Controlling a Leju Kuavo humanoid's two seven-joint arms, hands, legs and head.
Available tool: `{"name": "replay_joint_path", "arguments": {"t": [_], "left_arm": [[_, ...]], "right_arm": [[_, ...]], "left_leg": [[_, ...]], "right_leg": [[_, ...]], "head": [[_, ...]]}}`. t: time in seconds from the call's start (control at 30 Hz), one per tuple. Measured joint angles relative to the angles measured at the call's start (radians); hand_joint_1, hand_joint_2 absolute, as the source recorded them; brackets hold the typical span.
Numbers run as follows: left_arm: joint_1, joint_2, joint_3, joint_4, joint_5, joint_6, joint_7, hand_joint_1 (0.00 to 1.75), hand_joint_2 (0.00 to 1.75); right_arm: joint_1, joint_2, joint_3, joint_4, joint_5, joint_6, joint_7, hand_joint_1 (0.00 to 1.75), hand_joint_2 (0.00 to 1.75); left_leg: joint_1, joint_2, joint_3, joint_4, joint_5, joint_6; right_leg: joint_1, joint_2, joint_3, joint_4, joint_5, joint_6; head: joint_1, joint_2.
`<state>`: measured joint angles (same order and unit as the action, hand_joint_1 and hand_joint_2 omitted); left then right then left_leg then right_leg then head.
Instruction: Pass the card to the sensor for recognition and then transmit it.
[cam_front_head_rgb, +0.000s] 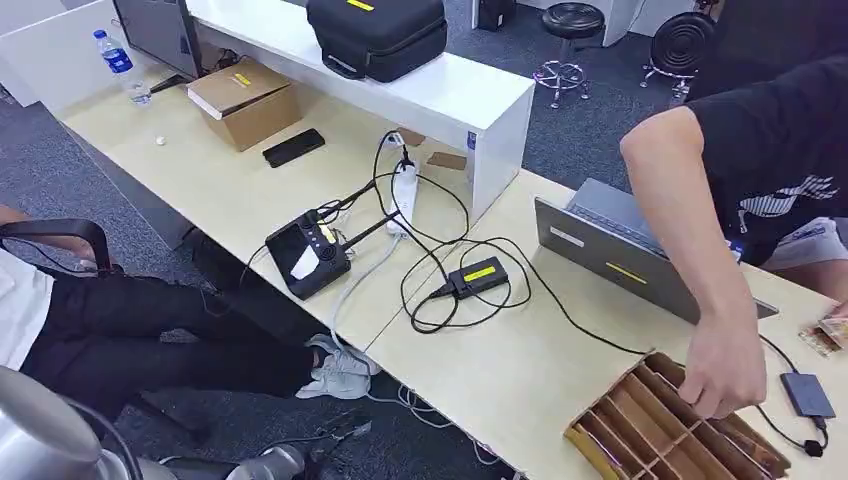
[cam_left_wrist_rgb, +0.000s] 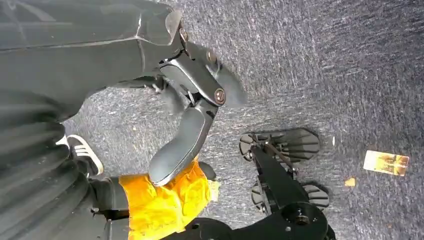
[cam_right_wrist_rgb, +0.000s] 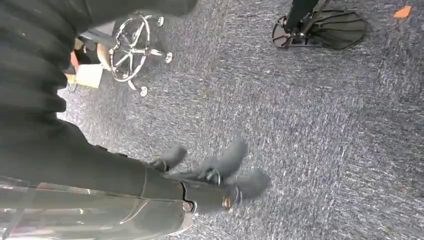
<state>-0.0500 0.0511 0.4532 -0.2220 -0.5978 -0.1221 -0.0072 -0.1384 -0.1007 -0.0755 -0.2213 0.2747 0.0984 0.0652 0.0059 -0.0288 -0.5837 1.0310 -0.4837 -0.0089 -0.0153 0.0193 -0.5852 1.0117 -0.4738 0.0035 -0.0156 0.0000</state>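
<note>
Both arms hang over grey carpet: the left hand (cam_left_wrist_rgb: 192, 107) and right hand (cam_right_wrist_rgb: 215, 175) hold nothing, fingers loosely spread. A card (cam_left_wrist_rgb: 386, 163) lies on the floor well apart from the left hand. On the table (cam_front_head_rgb: 520, 370), a person's hand (cam_front_head_rgb: 722, 375) reaches into the cardboard divider tray (cam_front_head_rgb: 640, 425) at the table's near edge; the black sensor (cam_front_head_rgb: 307, 257) sits near that edge too.

The person's hand (cam_front_head_rgb: 722, 372) reaching into the cardboard divider tray (cam_front_head_rgb: 650, 425) at the counter's near right corner hides its own fingertips and whatever they touch. The tray runs off the picture's lower edge. Something brown and patterned (cam_front_head_rgb: 828, 335) at the right edge is cut off. In the right wrist view, the right hand's fingers (cam_right_wrist_rgb: 235, 155) are motion-blurred over the carpet.
</note>
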Motion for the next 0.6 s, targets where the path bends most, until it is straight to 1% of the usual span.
{"name": "replay_joint_path", "arguments": {"t": [0.3,0.6], "left_arm": [[0.000,0.000,0.000,0.000,-0.003,0.010,0.000,0.00,1.75],[0.000,0.000,0.000,0.000,-0.003,0.010,0.000,0.00,1.75]], "right_arm": [[-0.001,0.000,0.000,0.000,0.015,-0.036,0.006,0.00,1.75],[-0.002,0.000,0.000,0.000,0.015,-0.037,0.007,0.00,1.75]], "left_leg": [[0.000,0.000,0.000,0.000,0.000,0.000],[0.000,0.000,0.000,0.000,0.000,0.000]], "right_leg": [[0.000,0.000,0.000,0.000,0.000,0.000],[0.000,0.000,0.000,0.000,0.000,0.000]], "head": [[0.000,0.000],[0.000,0.000]]}}
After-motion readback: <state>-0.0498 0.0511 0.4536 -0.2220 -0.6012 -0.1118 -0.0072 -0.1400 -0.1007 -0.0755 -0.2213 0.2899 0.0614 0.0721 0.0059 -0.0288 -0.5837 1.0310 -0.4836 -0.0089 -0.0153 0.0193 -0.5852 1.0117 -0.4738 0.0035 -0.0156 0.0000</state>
